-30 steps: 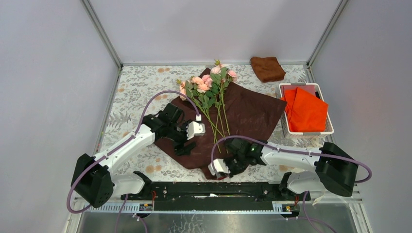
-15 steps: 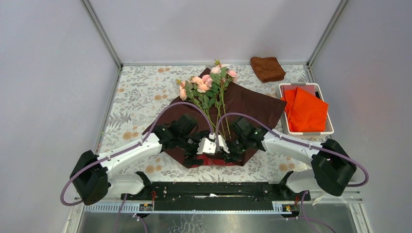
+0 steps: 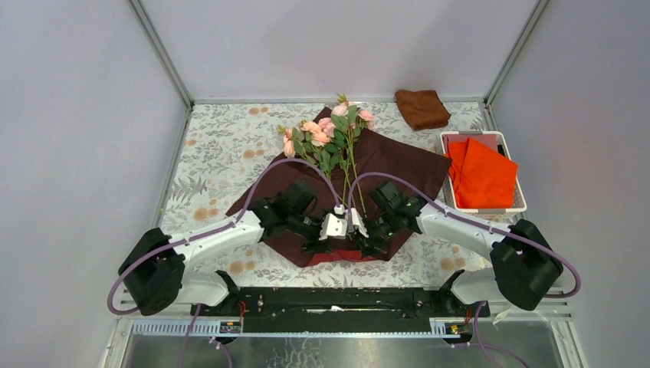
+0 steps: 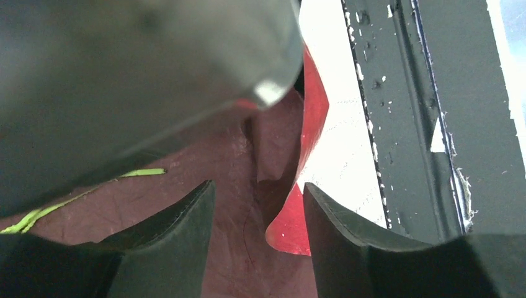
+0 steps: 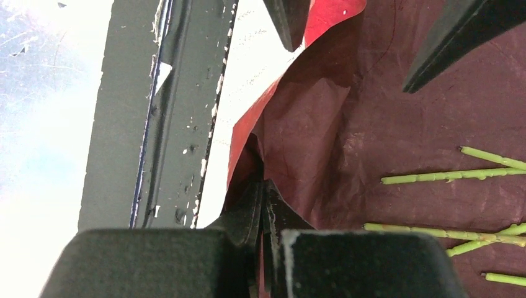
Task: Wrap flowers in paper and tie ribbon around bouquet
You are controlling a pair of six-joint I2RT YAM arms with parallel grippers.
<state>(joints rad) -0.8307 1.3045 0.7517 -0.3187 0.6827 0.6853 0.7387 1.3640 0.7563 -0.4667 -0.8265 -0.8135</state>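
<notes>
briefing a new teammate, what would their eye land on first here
A bunch of pink roses with long green stems lies on a dark maroon paper sheet mid-table. At its near corner the right gripper is shut on the lifted red-faced edge, the left gripper open around it. Far right sit bright orange sheets.

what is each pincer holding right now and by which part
The right pincer is shut on the paper, pinching its raised near edge. The left pincer is open astride that same fold, gripping nothing.
</notes>
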